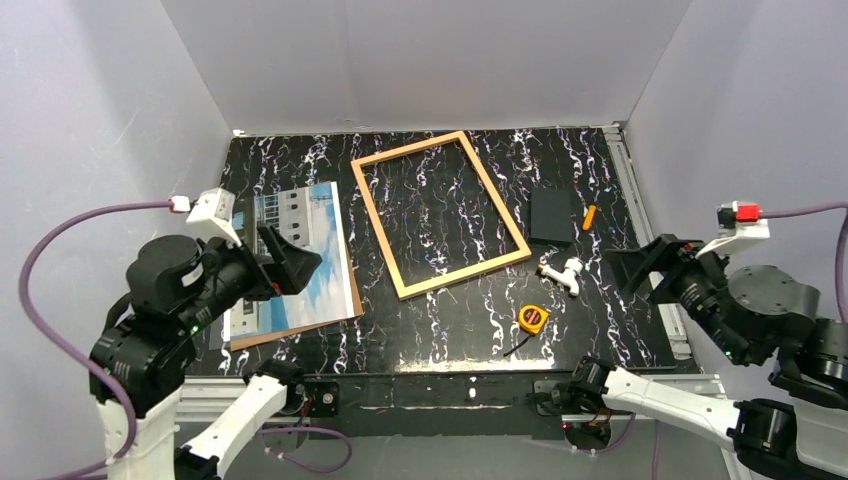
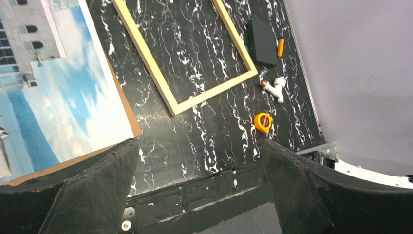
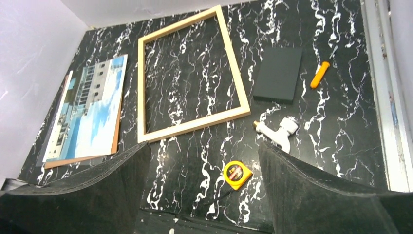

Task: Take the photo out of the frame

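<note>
Both our left gripper point(image 2: 199, 145) and right gripper point(image 3: 203, 145) are gaping wide, empty; the photo point(image 1: 320, 215) is lying outside the frame point(image 1: 465, 272), so we are judging retreat next.

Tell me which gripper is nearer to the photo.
Left. The left gripper hangs above the right side of the photo. The right gripper is at the right edge of the table, with the frame lying between it and the photo.
</note>
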`<state>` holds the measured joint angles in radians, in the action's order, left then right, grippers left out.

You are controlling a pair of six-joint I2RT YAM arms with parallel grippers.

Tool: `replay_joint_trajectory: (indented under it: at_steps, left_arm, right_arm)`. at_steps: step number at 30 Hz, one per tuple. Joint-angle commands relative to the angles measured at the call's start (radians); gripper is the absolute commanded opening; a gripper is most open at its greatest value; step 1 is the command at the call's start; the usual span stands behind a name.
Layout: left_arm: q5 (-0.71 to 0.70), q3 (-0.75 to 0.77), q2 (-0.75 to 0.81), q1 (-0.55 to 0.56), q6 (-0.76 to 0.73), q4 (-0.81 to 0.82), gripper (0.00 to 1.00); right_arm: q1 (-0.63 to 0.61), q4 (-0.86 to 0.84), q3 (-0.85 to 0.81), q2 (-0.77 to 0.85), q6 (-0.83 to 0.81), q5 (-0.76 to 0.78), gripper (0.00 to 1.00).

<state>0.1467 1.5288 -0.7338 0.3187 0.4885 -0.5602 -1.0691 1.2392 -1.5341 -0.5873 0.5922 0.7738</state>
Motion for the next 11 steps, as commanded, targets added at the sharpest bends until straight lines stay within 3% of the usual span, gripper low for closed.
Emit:
replay_joint_trajectory:
  at_steps: [1, 11]
  left_arm:
    - [-0.066, 0.064, 0.012, 0.005, -0.028, -0.045, 0.98]
    - [-0.045, 0.050, -0.009, 0.005, -0.007, -0.046, 0.98]
  right_arm:
    - [-0.004, -0.048, -0.075, -0.012, -0.102, 0.047, 0.89]
    - [-0.003, -0.044, -0.068, 0.020, -0.098, 0.098, 0.90]
